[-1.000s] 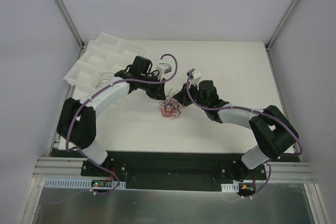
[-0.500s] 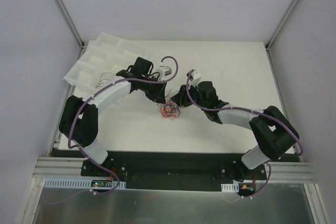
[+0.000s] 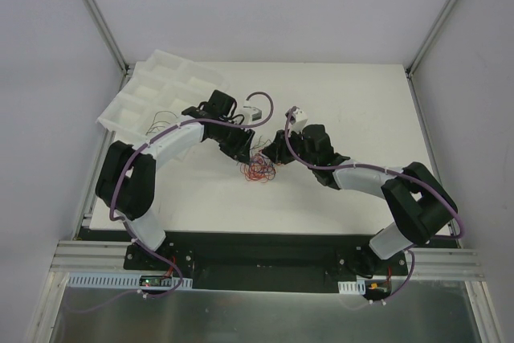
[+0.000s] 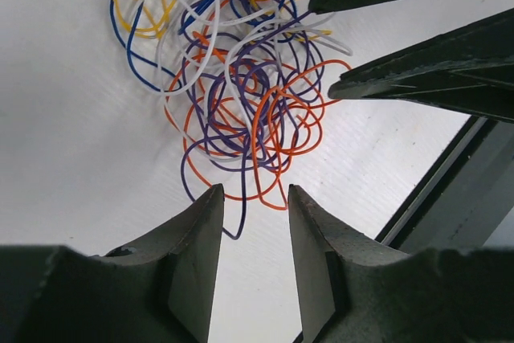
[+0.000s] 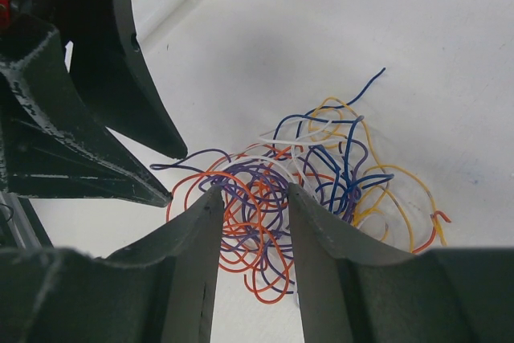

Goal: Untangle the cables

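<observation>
- Top external view: the knot of hair-thin orange, purple, blue, yellow and white cables is lying in one clump mid-way across the white desk. Both arms are reaching in over it. A few dark strands seem to be sitting in the white plastic divided tray.
- Left wrist view: the left jaws are standing spread, gripping nothing, just short of the clump.
- Right wrist view: the right jaws are standing spread and empty over the clump. Nearly all the separating looks left to do.

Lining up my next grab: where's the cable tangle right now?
Top view: the cables sit mid-table, just near-side of the left gripper and right gripper tips.
</observation>
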Robot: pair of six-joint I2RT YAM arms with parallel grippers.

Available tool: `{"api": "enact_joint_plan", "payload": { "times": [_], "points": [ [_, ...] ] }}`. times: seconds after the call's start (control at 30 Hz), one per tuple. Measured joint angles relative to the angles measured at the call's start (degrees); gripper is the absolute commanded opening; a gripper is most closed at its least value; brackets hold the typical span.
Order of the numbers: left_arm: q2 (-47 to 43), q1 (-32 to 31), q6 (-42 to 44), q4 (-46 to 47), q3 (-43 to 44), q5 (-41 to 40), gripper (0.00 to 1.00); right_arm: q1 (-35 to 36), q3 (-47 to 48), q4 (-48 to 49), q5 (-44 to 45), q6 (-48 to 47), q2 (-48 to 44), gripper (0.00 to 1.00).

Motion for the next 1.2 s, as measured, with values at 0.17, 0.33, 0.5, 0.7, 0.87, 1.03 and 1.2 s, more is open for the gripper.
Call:
{"api": "enact_joint_plan", "payload": {
  "times": [0.17,0.33,0.5,0.7,0.87,1.03,1.2],
  "points": [
    [0.00,0.00,0.39,-0.66,0.00,-1.86,0.33,0.02,0.00,0.00,-0.04,0.00,0.00,0.41],
    [0.20,0.00,1.20,-1.95,0.00,-2.29,0.20,0.02,0.00,0.00,-0.24,0.00,-0.02,0.41],
    [1.51,0.00,1.92,-3.61,0.39,-2.51,0.00,0.22,0.04,-0.44,-0.11,-0.04,0.00,0.40],
    [1.62,0.00,3.26,-4.79,1.68,-0.72,0.00,1.97,1.11,-1.62,0.26,2.23,1.64,0.35],
    [0.26,0.02,3.34,-5.22,2.12,2.54,0.00,3.17,1.05,1.16,0.59,8.28,4.83,0.32],
    [-0.37,0.02,2.56,-5.40,3.74,6.73,0.00,4.07,1.05,6.43,0.28,14.95,10.03,0.35],
    [-4.52,0.04,-1.64,-5.62,4.96,11.15,0.00,3.78,2.69,7.72,1.57,19.56,14.86,0.39]
  ]
}}
